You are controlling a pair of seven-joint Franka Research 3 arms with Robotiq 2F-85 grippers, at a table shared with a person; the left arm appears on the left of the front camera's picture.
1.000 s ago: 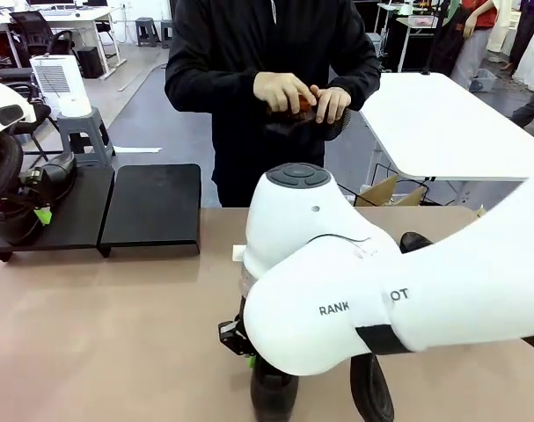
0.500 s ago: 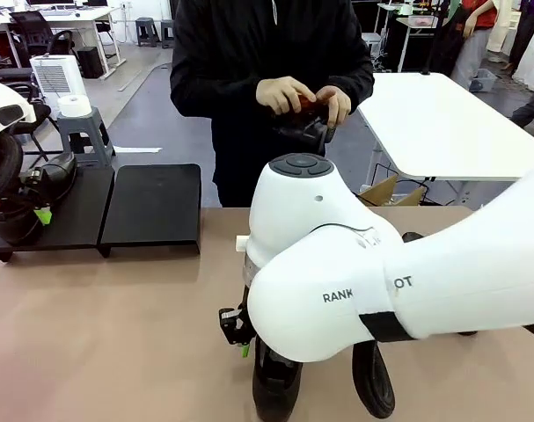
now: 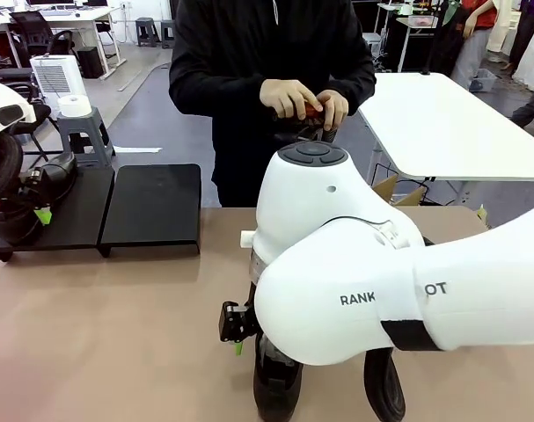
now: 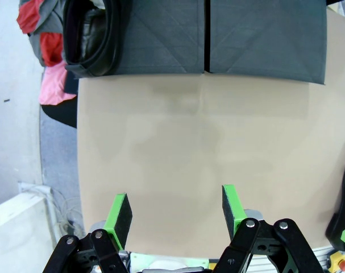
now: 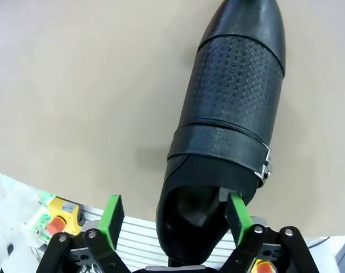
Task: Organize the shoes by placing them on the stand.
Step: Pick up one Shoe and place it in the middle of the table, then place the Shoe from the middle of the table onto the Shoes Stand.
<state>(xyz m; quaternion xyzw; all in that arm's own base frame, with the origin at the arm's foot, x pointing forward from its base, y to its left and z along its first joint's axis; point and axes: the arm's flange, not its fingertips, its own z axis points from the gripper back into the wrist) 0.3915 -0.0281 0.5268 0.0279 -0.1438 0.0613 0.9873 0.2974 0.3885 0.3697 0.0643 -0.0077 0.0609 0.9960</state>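
The right end effector (image 5: pixel 173 215) hangs at the near edge of the bench (image 5: pixel 75 85) with its green pads (image 5: pixel 113 219) spread to either side of the heel of a black monk-strap shoe (image 5: pixel 235 96). One pad stands clear of the leather and the other sits just beside the collar, so the grip is released. That shoe stands on its sole on the bench, toe pointing away from the end effector, with a perforated vamp and a buckle on the strap. From the front, a second black shoe (image 3: pixel 385 396) lies just to its right under the white arm. The stand (image 3: pixel 152 207) sits at the far left of the bench, its two panels side by side, with a third shoe (image 4: pixel 92 34) resting on the left panel. The left end effector (image 4: pixel 174 196) hovers over bare bench on the near side of the stand, jaws wide and holding nothing. At the far side a person's hands (image 3: pixel 288 95) are closed together on something reddish and dark.
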